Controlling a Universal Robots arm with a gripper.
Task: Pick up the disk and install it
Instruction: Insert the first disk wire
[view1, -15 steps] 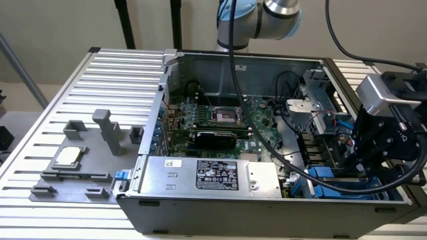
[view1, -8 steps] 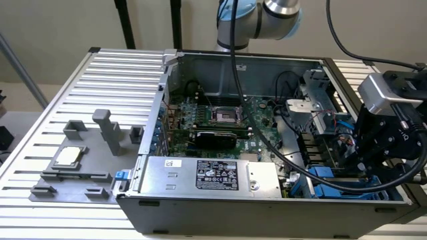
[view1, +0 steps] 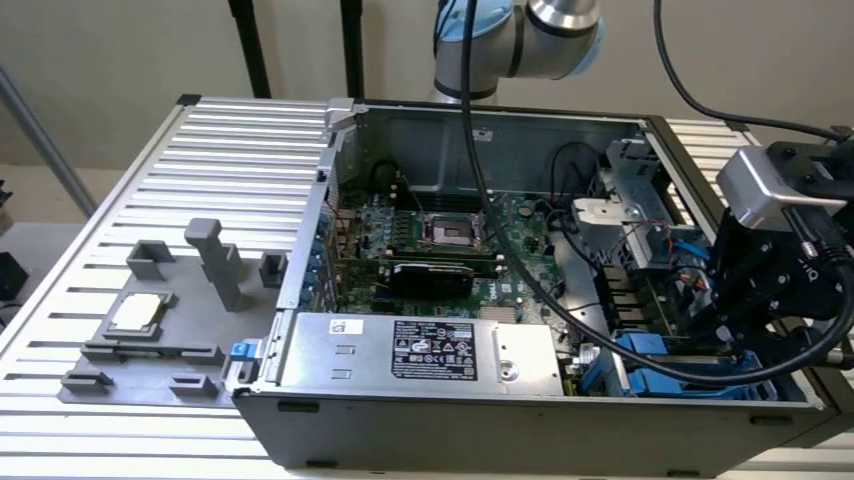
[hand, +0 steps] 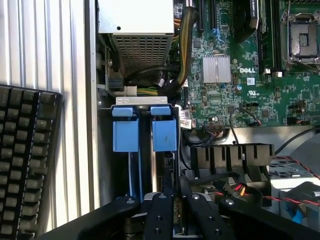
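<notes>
Install step judged in hand: disk (hand: 164, 134) stands edge-on in the drive bay (hand: 145, 102) at the PC case's corner. Gripper (hand: 175, 210) jaws narrowed, apparently clamped on its edge. Seating calls for a straight push, w/o tilt.

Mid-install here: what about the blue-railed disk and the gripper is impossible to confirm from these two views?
- Silver-grey hard disk with blue plastic rails: wrist view shows blue tabs in the bay; its body and seating depth are hidden by the bay.
- Black gripper: cut off by the frame edge; finger state unclear.
- Exterior view: gripper and cables block the blue drive bay.
</notes>
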